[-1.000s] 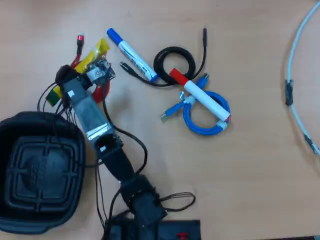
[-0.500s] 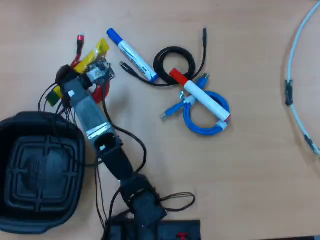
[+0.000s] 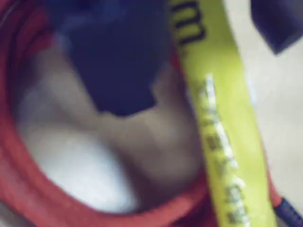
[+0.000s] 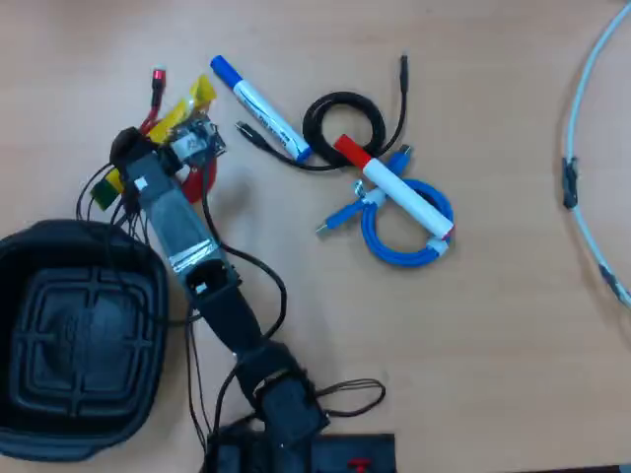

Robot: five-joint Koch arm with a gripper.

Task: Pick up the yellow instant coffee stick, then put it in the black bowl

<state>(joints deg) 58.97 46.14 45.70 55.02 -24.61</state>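
My pincer (image 4: 163, 148) sits low over the yellow instant coffee stick (image 4: 187, 106), which lies on a red cable coil (image 3: 28, 189) on the tabletop (image 4: 493, 345); its jaws are part open. I should pinch only the sachet, leaving the cable, then lift toward the black bowl (image 4: 39, 246) just beside it.

The yellow instant coffee stick (image 4: 187, 106) lies in the upper left of the overhead view, slanting from upper right down to lower left; its yellow upper end and its green lower end (image 4: 102, 193) show, while its middle is hidden under the arm; in the wrist view it fills the right half as a blurred yellow band (image 3: 222, 127) with dark lettering; the black bowl (image 4: 39, 419) sits at the lower left of the overhead view, upright, rounded-square, a ribbed cross on its base, just below the stick's green end.
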